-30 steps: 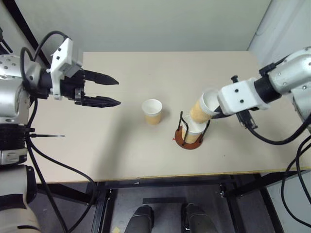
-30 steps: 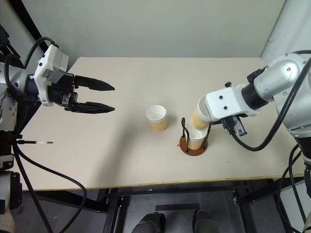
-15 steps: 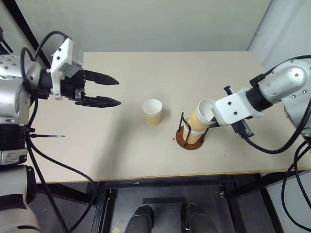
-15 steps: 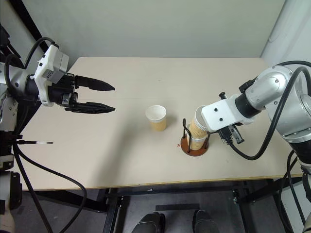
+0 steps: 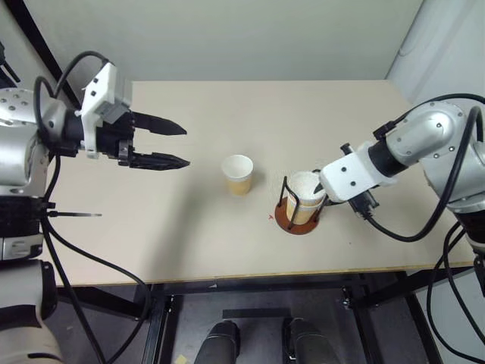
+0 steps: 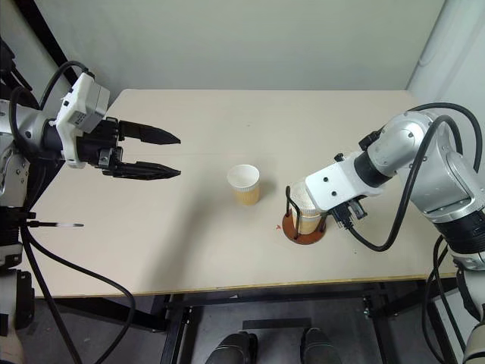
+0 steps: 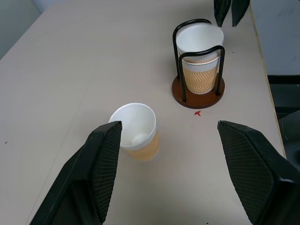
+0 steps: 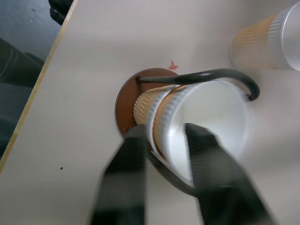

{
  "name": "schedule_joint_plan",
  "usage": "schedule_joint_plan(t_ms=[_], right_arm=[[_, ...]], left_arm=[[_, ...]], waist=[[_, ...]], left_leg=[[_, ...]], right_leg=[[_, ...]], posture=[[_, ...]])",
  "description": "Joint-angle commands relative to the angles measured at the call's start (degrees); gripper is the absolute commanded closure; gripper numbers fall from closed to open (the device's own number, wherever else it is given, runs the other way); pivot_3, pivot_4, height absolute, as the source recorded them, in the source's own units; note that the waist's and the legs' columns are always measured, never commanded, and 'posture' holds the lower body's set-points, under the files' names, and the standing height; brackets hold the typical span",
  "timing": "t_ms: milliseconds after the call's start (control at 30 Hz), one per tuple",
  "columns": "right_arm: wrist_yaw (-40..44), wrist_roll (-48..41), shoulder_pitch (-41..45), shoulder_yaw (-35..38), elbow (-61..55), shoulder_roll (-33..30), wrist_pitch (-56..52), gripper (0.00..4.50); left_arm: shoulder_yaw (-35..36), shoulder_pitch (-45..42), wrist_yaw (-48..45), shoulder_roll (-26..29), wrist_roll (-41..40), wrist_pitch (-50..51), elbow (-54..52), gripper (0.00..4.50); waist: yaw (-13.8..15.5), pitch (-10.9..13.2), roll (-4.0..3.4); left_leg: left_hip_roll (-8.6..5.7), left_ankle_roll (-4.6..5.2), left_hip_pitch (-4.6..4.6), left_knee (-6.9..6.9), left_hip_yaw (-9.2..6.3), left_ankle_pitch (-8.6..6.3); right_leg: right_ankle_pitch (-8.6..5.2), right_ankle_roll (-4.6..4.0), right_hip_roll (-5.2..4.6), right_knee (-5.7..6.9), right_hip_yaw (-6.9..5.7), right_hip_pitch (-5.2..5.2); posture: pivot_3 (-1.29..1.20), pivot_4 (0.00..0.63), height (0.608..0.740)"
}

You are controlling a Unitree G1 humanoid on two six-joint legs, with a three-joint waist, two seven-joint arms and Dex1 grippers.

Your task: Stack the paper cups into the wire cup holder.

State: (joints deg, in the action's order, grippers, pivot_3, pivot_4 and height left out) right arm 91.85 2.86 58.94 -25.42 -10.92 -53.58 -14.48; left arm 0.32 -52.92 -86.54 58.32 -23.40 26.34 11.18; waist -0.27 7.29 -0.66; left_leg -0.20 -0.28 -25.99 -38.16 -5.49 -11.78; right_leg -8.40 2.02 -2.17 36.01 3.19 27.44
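Paper cup (image 5: 306, 184) had just dropped into the holder (image 5: 297, 218), nested on another; my right jaws (image 8: 164, 140) were loosening astride its rim. Left jaws (image 5: 173, 144) stayed apart. Last cup (image 5: 238, 174) stood at the holder's ten o'clock.

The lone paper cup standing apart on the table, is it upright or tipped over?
Upright. The tan-banded paper cup stands on its base with its white mouth facing up, empty inside.
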Motion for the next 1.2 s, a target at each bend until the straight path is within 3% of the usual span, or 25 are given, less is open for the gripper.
schedule_joint_plan(t_ms=[33,167,433,767,1000,1200], right_arm=[[-2.3,-1.3,1.0,4.0,0.5,1.1,-3.7,1.81],[-6.1,-11.7,4.0,11.9,-0.4,6.0,-23.5,0.49],[-14.0,-27.4,8.0,23.8,-3.7,8.6,-47.2,0.49],[-15.9,-37.3,9.3,25.2,-4.4,2.4,-53.9,0.49],[-16.8,-39.0,10.1,23.4,-2.2,-0.6,-52.9,0.49],[-16.8,-39.4,10.3,22.2,-1.7,-2.1,-51.9,0.49]], left_arm=[[1.8,-0.1,0.5,0.3,-0.5,-0.6,-1.0,1.00],[1.0,-1.3,1.5,-0.2,1.3,-3.0,0.4,1.00],[-7.8,-5.2,2.4,-1.7,14.8,-19.2,4.2,1.00],[-14.6,-7.2,7.8,-9.5,25.3,-25.0,7.6,1.00],[-19.7,-11.7,10.0,-11.7,33.8,-32.8,15.0,1.00],[-21.0,-13.7,9.6,-14.4,35.9,-36.7,20.2,1.00]], waist=[[0.0,0.0,0.00],[0.0,0.0,-0.01],[0.4,0.0,0.01],[0.5,0.0,0.01],[0.4,0.0,0.01],[0.4,0.0,0.01]], left_leg=[[0.00,0.00,0.00,0.00,0.00,0.00],[0.00,0.00,0.01,0.00,0.02,0.01],[-0.05,-0.01,-0.04,0.01,0.02,0.00],[-0.06,-0.01,-0.07,0.00,0.04,0.00],[-0.05,0.00,-0.05,0.03,0.03,-0.01],[-0.06,0.03,-0.08,0.01,0.03,-0.02]], right_leg=[[0.00,0.00,0.00,0.00,0.00,0.00],[0.00,0.00,0.00,0.01,0.00,0.01],[-0.06,-0.08,0.02,-0.09,0.02,-0.01],[-0.06,-0.05,0.01,-0.03,0.04,0.03],[-0.08,0.09,0.02,-0.01,0.03,0.04],[-0.08,0.18,0.01,-0.04,0.03,0.04]], posture=[[0.00,0.150,0.740],[0.00,0.150,0.740],[0.00,0.150,0.740],[0.00,0.150,0.740],[0.00,0.150,0.740],[0.00,0.150,0.740]])
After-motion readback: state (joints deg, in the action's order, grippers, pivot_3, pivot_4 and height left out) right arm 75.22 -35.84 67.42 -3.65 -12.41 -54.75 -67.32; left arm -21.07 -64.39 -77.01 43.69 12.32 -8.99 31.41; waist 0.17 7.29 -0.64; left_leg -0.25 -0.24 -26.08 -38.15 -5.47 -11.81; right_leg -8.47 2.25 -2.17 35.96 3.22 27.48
